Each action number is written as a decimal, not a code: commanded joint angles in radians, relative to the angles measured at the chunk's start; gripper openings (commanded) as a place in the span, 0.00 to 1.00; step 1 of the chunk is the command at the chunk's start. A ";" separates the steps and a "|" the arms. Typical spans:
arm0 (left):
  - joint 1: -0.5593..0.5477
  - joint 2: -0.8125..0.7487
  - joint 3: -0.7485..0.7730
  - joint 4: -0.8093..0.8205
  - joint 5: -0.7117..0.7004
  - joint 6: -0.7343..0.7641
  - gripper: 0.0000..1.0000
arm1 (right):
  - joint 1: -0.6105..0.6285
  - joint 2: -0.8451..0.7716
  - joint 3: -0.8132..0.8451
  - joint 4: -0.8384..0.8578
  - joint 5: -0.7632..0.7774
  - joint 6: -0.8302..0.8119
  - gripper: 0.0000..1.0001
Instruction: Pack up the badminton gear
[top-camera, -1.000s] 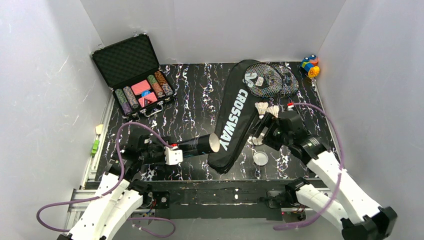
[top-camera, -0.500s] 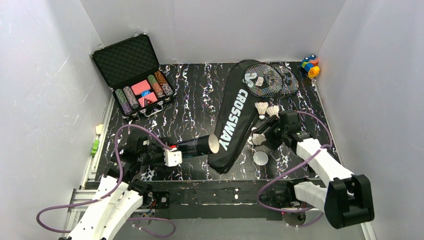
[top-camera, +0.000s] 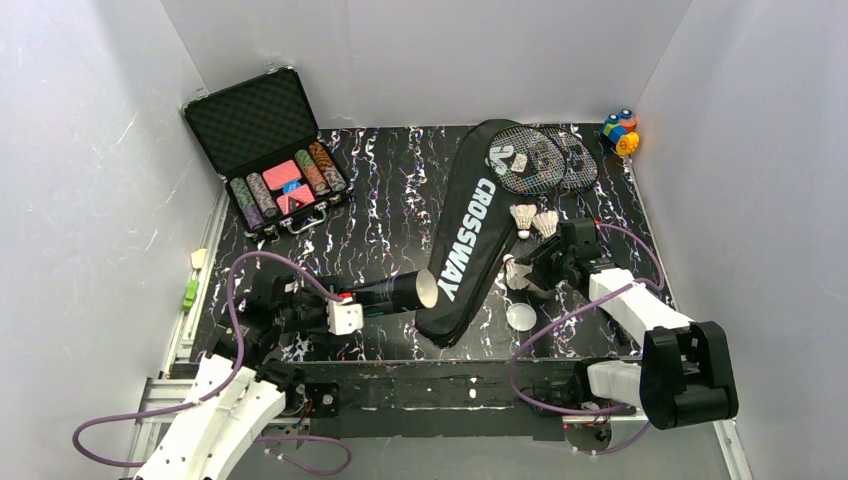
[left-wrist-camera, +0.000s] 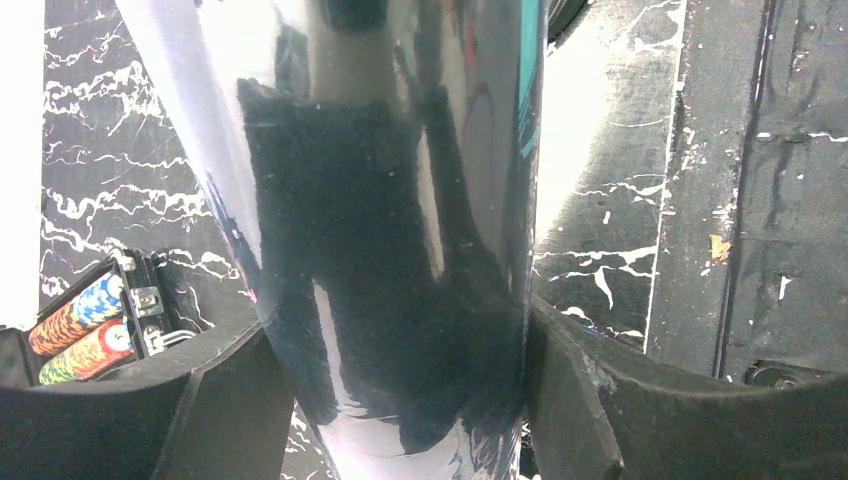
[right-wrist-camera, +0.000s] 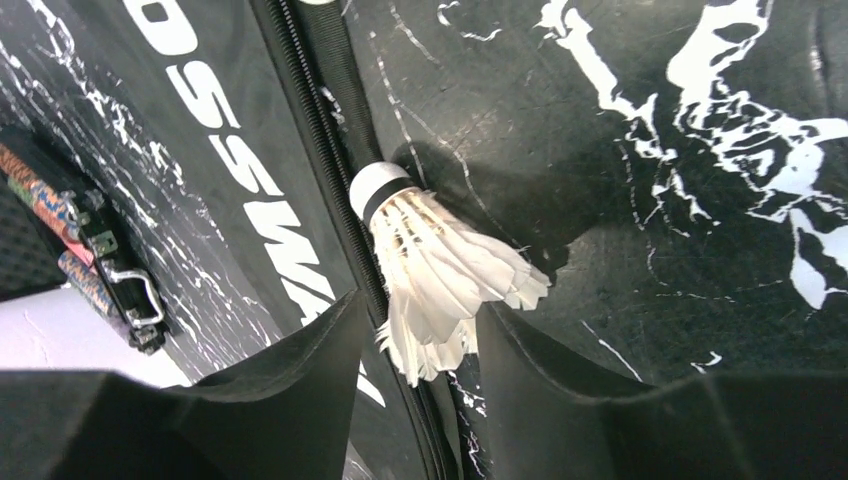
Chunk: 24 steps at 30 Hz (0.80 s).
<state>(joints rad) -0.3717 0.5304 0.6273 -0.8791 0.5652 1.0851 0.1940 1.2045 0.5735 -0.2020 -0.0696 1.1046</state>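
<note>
My left gripper (top-camera: 362, 300) is shut on the long dark tube (top-camera: 395, 294), which lies level with its open mouth facing right, toward the bag. In the left wrist view the glossy tube (left-wrist-camera: 390, 200) fills the space between the fingers of that gripper (left-wrist-camera: 400, 400). A white shuttlecock (right-wrist-camera: 440, 270) lies on the table against the zipper of the black CROSSWAY bag (right-wrist-camera: 230, 130). My right gripper (right-wrist-camera: 418, 320) straddles its feather skirt. The right finger touches the feathers and a thin gap shows on the left. Two more shuttlecocks (top-camera: 534, 219) and the round lid (top-camera: 520, 317) lie nearby. Rackets (top-camera: 535, 160) lie partly on the bag (top-camera: 470, 240).
An open case of poker chips (top-camera: 270, 150) stands at the back left. Colourful toy blocks (top-camera: 620, 130) sit in the back right corner. White walls close in the table on three sides.
My right arm has dropped to the shuttlecock by the bag, and its jaws have narrowed around the feathers. The left arm and the tube have stayed put.
</note>
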 joint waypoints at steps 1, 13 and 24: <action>-0.005 -0.016 -0.001 0.005 0.016 0.007 0.23 | -0.014 0.033 -0.016 0.040 0.039 0.012 0.48; -0.004 -0.009 -0.003 -0.012 0.014 0.006 0.23 | -0.009 -0.082 0.015 -0.021 -0.013 -0.064 0.01; -0.004 0.010 -0.039 0.013 0.024 0.019 0.23 | 0.235 -0.461 0.214 -0.332 -0.207 -0.369 0.01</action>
<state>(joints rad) -0.3717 0.5308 0.6071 -0.8932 0.5659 1.0817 0.2810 0.8230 0.6205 -0.3786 -0.1833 0.9024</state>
